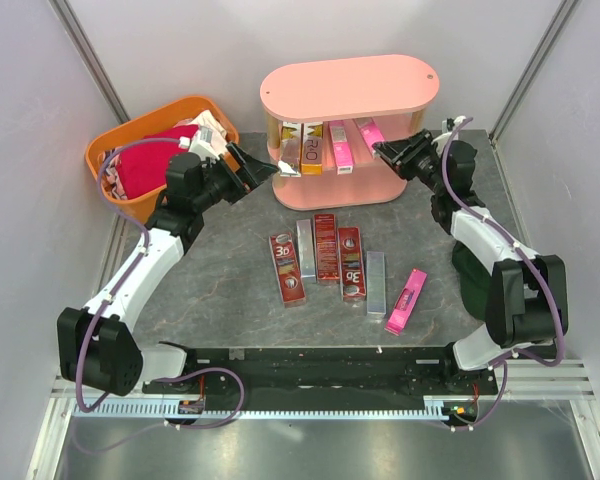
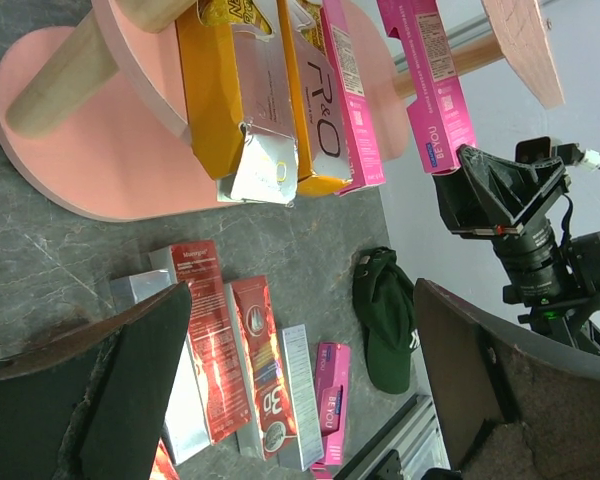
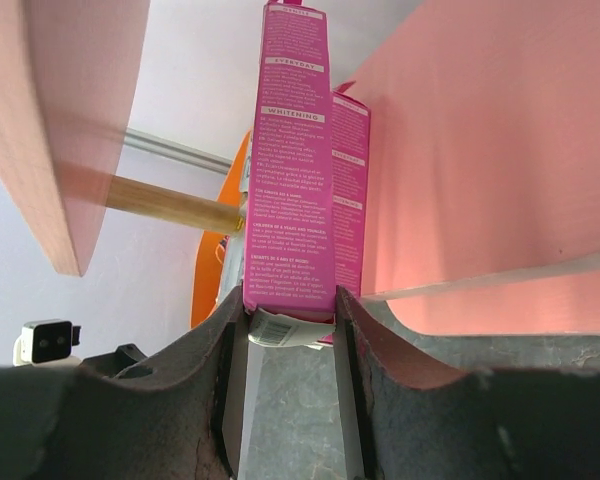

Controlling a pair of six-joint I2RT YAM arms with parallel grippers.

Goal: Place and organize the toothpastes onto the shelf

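Right gripper (image 3: 290, 315): jaws drawn narrow and clamped on the near end of the held pink carton (image 3: 295, 150); a finger (image 3: 195, 400) presses each long side; carton runs straight out ahead of the jaws, its far end in under the top board of the shelf (image 3: 500, 150); cannot tell whether that far end rests on anything

Second pink carton (image 3: 351, 190) just beyond the held one, on the side of the right-hand finger; a clear gap between the two

Left gripper (image 2: 300, 290): jaws spread as wide as they go, nothing between them; hangs above the table (image 1: 230, 300), clear of every carton

Ahead of the left jaws: yellow-gold cartons (image 2: 215, 100) upright in the shelf, packed side by side, one with a torn silver end; pink ones next along, then the held pink carton farthest off

Below the left jaws, on the table: dark red cartons (image 1: 326, 246), three, with silver-grey cartons (image 1: 306, 248), two, in a loose row, long sides near or touching; loose pink carton (image 1: 406, 301) at the row's far end, slightly apart and angled

Behind the left jaws: orange basket (image 1: 105, 155) with a red cloth (image 1: 145, 170) inside
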